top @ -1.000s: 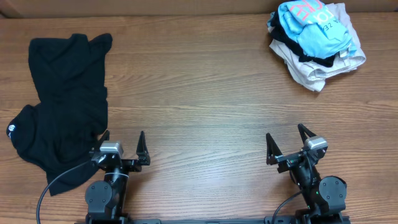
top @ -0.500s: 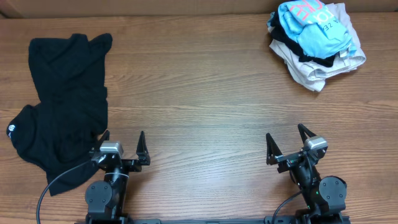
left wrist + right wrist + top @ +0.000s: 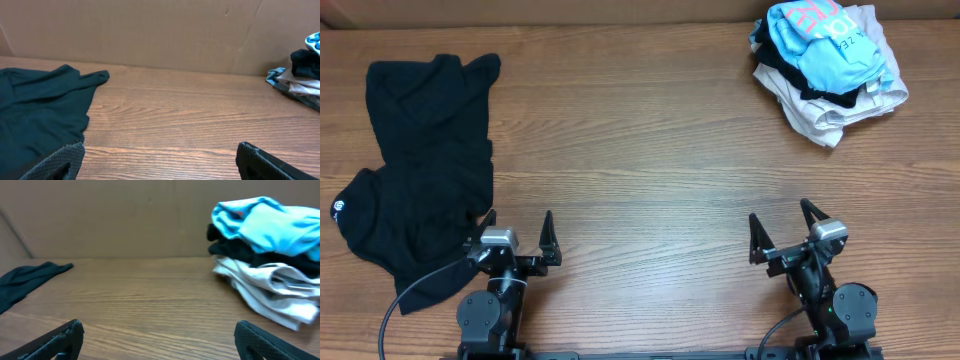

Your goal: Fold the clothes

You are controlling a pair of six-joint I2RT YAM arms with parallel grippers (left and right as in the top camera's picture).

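Note:
The clothes, a plain black shirt [image 3: 420, 160], lie crumpled at the table's left side, with a small round white label [image 3: 338, 208] near the left edge. In the left wrist view the black shirt [image 3: 35, 115] fills the left part. Just right of the shirt's lower end, my left gripper [image 3: 518, 225] stands open at the front edge, nothing between its fingers [image 3: 60, 160]. At the front right my right gripper [image 3: 779, 217] is also open and empty, far from the shirt. A sleeve of the shirt [image 3: 25, 277] shows at the left of the right wrist view.
A pile of other garments [image 3: 830, 65] sits at the back right corner: light blue with pink letters on top, black, white and beige beneath. It also shows as the pile [image 3: 265, 255] in the right wrist view. A brown cardboard wall [image 3: 150, 30] backs the wooden table [image 3: 640, 170].

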